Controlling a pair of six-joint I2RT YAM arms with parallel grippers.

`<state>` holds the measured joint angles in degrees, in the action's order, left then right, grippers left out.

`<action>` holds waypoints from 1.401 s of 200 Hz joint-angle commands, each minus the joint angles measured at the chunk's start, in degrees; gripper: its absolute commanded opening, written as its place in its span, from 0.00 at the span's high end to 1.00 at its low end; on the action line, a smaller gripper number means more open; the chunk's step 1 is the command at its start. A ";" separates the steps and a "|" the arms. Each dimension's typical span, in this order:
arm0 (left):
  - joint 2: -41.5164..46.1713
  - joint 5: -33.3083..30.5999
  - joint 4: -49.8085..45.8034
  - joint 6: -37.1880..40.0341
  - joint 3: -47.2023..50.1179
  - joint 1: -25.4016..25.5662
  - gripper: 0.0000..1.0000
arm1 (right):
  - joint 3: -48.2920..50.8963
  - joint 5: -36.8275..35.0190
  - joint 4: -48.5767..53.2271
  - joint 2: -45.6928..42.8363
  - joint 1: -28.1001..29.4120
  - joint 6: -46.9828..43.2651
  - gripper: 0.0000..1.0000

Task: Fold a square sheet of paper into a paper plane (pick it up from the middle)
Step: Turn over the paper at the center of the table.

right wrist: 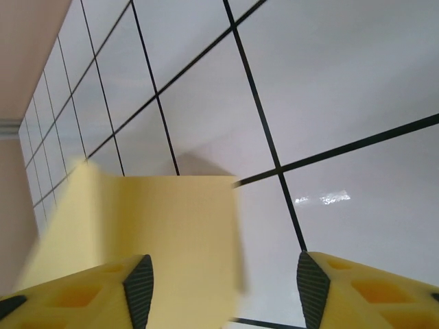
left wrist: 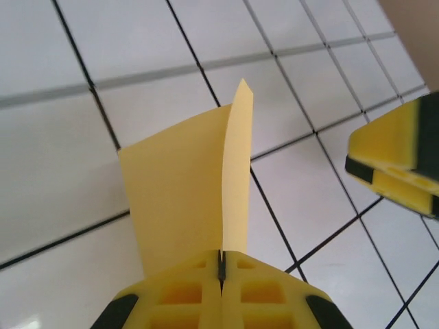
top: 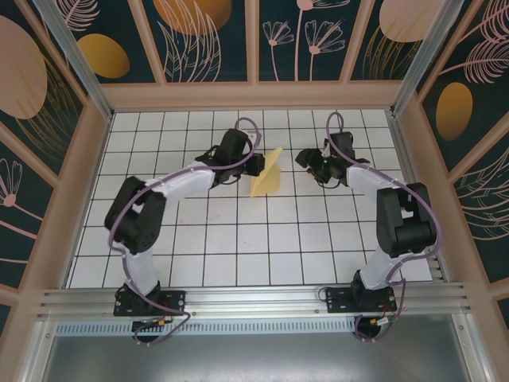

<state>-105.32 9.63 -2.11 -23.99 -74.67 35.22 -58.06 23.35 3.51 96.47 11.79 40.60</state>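
Pinching folded sheet of paper point(left wrist: 184, 188) at fold line, left claw point(left wrist: 221, 267) clenched, holds it raised over counter point(top: 238, 239), likely so flaps stay reachable. Right claw point(right wrist: 223, 288) released, jaws apart near sheet, probably ready for next crease.

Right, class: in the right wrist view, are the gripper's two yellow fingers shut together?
No: the right gripper has its fingers wide apart, the thin yellow square sheet of paper visible behind them.

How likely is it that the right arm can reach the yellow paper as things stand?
Probably yes. The left fingers hold the yellow paper up off the table, and the open right fingers sit just beside it, with nothing between them.
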 commanded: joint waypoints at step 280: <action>-22.48 -44.18 -32.07 5.73 -23.79 9.23 0.83 | 4.27 -5.21 3.26 -3.88 -5.32 -0.98 0.27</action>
<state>-127.33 -40.16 -35.68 -15.53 -98.61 43.97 -54.48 17.85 6.52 93.78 7.01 38.52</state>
